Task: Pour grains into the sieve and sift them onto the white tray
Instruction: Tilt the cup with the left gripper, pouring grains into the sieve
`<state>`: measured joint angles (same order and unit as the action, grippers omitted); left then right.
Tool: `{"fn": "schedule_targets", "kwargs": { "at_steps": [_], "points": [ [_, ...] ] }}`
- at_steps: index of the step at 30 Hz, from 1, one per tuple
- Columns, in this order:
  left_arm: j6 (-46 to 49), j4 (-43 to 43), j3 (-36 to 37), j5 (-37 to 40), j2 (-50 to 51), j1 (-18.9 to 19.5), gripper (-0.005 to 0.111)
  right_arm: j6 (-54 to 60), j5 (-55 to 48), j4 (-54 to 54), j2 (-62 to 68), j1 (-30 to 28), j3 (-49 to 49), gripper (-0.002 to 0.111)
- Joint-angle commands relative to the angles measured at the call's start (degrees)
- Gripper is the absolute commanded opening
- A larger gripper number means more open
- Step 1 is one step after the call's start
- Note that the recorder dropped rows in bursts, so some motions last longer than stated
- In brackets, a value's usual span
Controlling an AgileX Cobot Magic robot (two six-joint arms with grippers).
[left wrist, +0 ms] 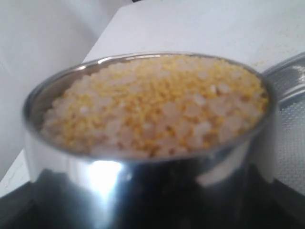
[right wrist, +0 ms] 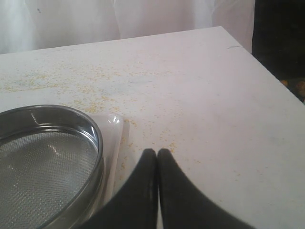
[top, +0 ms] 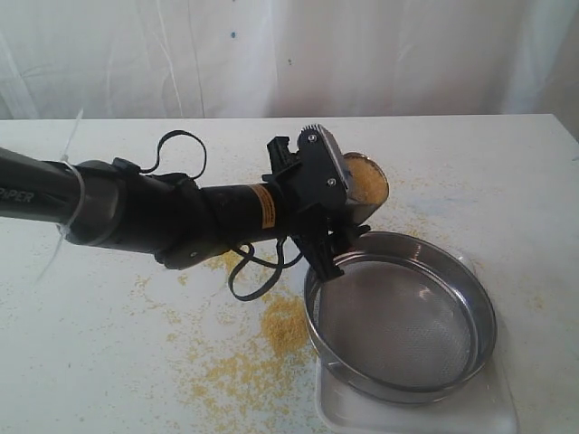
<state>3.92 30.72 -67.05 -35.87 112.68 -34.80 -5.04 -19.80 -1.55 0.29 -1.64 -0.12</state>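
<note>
- One brimful steel cup [top: 369, 183], slick-walled, is pinched in my left gripper [top: 346, 217] at the rim of the sieve [top: 398, 325].
- Its grains [left wrist: 157, 102] are loose and probably spill easily.
- My right gripper [right wrist: 157, 156] is pressed together and empty, beside the white tray [top: 493, 411] under the sieve.

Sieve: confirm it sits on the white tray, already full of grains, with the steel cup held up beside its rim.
One thing is wrong: the sieve is empty, its mesh bare in the exterior view. The grains fill the steel cup, as the left wrist view shows. The rest holds: it sits on the white tray, the cup held up beside its rim.
</note>
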Motion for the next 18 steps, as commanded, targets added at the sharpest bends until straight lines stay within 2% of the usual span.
{"fn": "schedule_targets", "kwargs": {
  "at_steps": [1,12,18],
  "points": [
    [3.8,-0.2,-1.8,2.9,-1.1,-1.3,0.0,0.3,0.3,-0.3,-0.3,-0.2,0.1,0.0],
    [12.6,0.0,-1.8,5.9,-1.1,-3.8,0.0,0.3,0.3,-0.3,-0.3,-0.2,0.1,0.0],
    [12.8,-0.1,-1.8,7.1,-1.1,-3.9,0.0,0.3,0.3,-0.3,-0.3,-0.2,0.1,0.0]
  ]
}}
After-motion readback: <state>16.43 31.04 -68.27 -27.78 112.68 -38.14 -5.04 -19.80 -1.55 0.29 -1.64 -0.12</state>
